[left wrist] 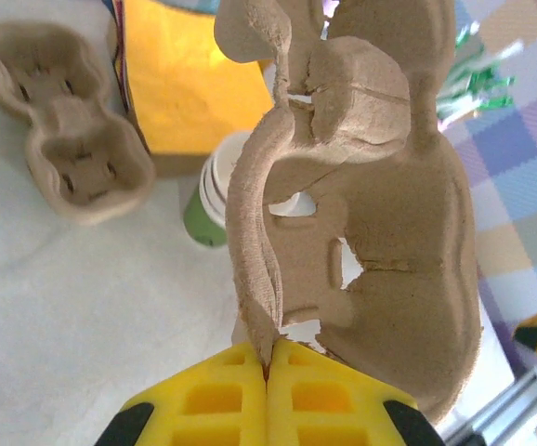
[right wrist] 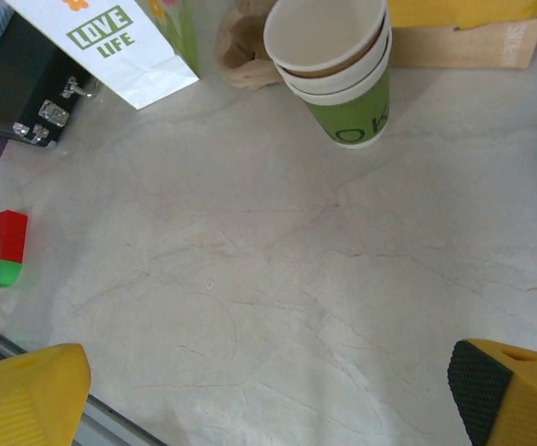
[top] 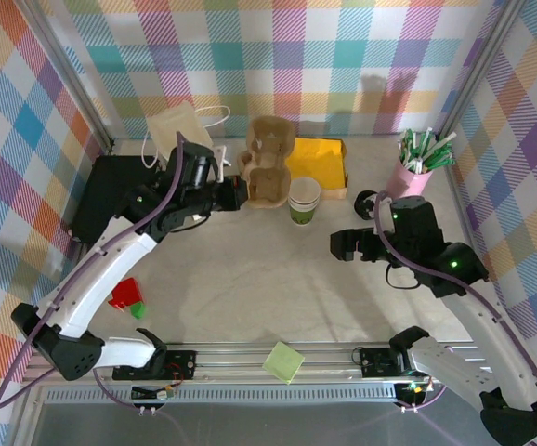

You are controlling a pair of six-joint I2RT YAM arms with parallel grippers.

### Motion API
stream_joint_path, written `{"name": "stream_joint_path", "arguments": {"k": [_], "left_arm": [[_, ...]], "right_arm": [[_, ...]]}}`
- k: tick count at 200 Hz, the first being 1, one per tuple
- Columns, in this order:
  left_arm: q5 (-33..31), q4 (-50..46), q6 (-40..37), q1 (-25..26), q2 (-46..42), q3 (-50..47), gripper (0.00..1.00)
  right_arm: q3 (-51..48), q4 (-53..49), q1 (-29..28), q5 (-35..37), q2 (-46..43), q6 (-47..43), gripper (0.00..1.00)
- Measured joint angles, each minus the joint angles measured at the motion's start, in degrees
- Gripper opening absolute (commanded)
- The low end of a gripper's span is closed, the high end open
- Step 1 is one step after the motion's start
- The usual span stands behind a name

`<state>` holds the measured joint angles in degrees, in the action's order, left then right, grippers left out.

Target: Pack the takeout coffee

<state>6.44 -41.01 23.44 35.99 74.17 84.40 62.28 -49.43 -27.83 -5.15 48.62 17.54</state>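
My left gripper (top: pixel 241 193) (left wrist: pixel 270 351) is shut on the edge of a brown pulp cup carrier (left wrist: pixel 380 214) (top: pixel 267 184), held tilted above the table. A second pulp carrier (left wrist: pixel 64 139) (top: pixel 270 139) lies on the table behind it. A stack of cream-and-green paper cups (top: pixel 304 200) (right wrist: pixel 338 74) (left wrist: pixel 215 200) stands at the table's back centre. The single takeout coffee is out of view. My right gripper (top: pixel 347 246) (right wrist: pixel 268 400) hangs open over bare tabletop, right of and nearer than the cup stack, with nothing between its fingers.
A white paper bag (top: pixel 180 130) (right wrist: pixel 111 42) stands at the back left beside a black case (top: pixel 111 190). A box of yellow napkins (top: pixel 317 163) and a pink cup of sticks (top: pixel 417 167) are at the back right. A red-green brick (top: pixel 127 297) lies near left.
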Motion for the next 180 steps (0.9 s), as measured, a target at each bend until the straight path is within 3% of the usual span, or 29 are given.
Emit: {"name": "stream_joint_path", "arguments": {"k": [59, 109, 144, 180], "left_arm": [[4.48, -0.81, -5.62, 2.19, -4.31, -14.32, 0.00], [7.76, 1.07, -9.77, 2.19, -6.21, -21.75, 0.00], [10.49, 2.69, -11.82, 2.19, -6.32, -25.00, 0.00], [12.61, 3.89, -13.49, 2.54, -6.29, -26.34, 0.00]], "right_arm": [[7.91, -4.44, 0.00, -2.43, 4.02, -3.10, 0.90], [8.66, -4.68, -0.57, -6.91, 7.39, -3.21, 0.83], [8.66, -4.35, -3.85, -7.30, 10.23, -3.23, 0.83], [9.51, -4.04, -10.86, -3.85, 14.97, -3.48, 0.83]]}}
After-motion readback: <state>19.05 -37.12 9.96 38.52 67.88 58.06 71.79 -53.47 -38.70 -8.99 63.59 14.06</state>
